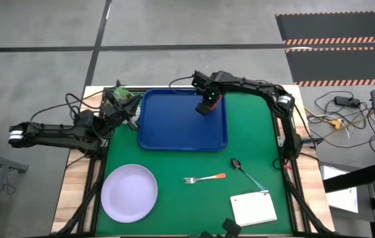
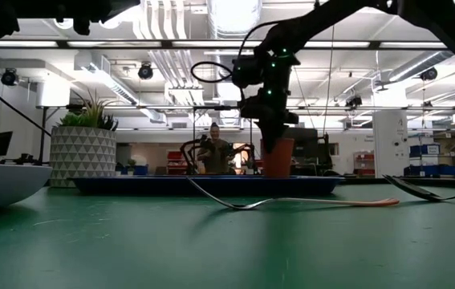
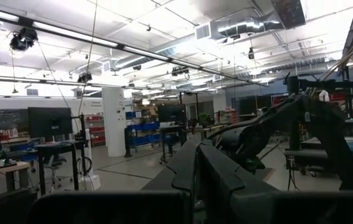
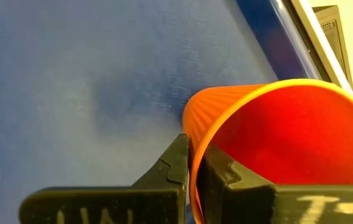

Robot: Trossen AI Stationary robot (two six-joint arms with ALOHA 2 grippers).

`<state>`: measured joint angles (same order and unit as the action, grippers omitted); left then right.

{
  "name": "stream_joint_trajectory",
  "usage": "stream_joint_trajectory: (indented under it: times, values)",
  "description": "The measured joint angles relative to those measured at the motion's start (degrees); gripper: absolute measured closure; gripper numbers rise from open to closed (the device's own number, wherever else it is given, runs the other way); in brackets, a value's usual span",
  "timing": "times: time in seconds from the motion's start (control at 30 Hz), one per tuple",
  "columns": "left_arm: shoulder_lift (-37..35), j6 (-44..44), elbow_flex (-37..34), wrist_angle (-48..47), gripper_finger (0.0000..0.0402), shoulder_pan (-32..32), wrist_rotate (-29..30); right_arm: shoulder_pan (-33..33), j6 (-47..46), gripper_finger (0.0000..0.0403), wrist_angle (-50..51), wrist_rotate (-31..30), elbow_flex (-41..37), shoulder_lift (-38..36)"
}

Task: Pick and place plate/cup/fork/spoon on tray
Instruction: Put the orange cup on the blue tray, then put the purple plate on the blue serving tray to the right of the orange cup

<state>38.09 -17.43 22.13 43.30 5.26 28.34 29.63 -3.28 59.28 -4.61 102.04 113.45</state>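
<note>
The orange-red cup (image 1: 216, 100) is upright over the blue tray's (image 1: 174, 129) far right corner, with my right gripper (image 1: 207, 106) shut on it. In the low view the cup (image 2: 278, 157) stands at the tray's rim (image 2: 131, 185), which hides its base. The lavender plate (image 1: 129, 192), the orange-handled fork (image 1: 204, 178) and the blue-handled spoon (image 1: 247, 173) lie on the green mat near the front. My left gripper (image 1: 133, 116) waits shut and empty by the tray's left edge. My right gripper holds the cup's wall at its rim (image 4: 192, 146), one finger inside the cup and one outside (image 4: 175, 163). The fingers come from above, pointing down. The cup is upright with its mouth up. Whether its base rests on the tray is hidden.
A white pot with a green plant (image 1: 121, 96) stands at the tray's far left corner, close to my left arm. A white spiral notepad (image 1: 253, 209) lies at the front right. A person (image 2: 215, 148) sits in the room behind the table.
</note>
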Motion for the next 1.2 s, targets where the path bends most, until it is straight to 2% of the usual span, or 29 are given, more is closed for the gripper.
stream_joint_trajectory:
  times: [0.13, 0.33, 0.5, 0.67, 0.8, 0.93, 1.2]
  values:
    - [0.0, 0.0, 0.0, 0.0, 0.0402, 0.0, 0.0, 0.0, 0.3, 0.038, -0.4, -0.2, 0.0, 0.0]
    - [0.0, 0.0, 0.0, 0.2, 0.0402, 0.0, 0.0, 0.0, -0.4, 0.0332, -0.7, -3.3, 0.0, -0.3]
    - [0.0, 0.0, 0.0, 0.2, 0.0402, 0.0, 0.0, 0.0, -1.3, 0.0298, -0.4, -3.0, 0.0, -1.2]
    - [0.0, 0.0, 0.0, 0.3, 0.0402, 0.0, 0.0, -1.2, -4.4, 0.0292, 2.6, -3.0, -0.1, -5.0]
    - [0.1, 0.0, 0.0, 0.3, 0.0402, 0.0, 0.0, -5.7, -4.8, 0.0299, 1.8, -3.1, -2.9, -10.7]
    - [0.2, 0.4, 0.0, -0.2, 0.0402, 0.0, 0.0, -12.6, -4.4, 0.0308, -7.9, -3.0, -11.9, -19.6]
    - [2.3, 1.3, -0.3, -0.5, 0.0402, -0.5, -0.3, -25.7, 1.1, 0.0319, -43.9, -3.0, -42.3, -38.5]
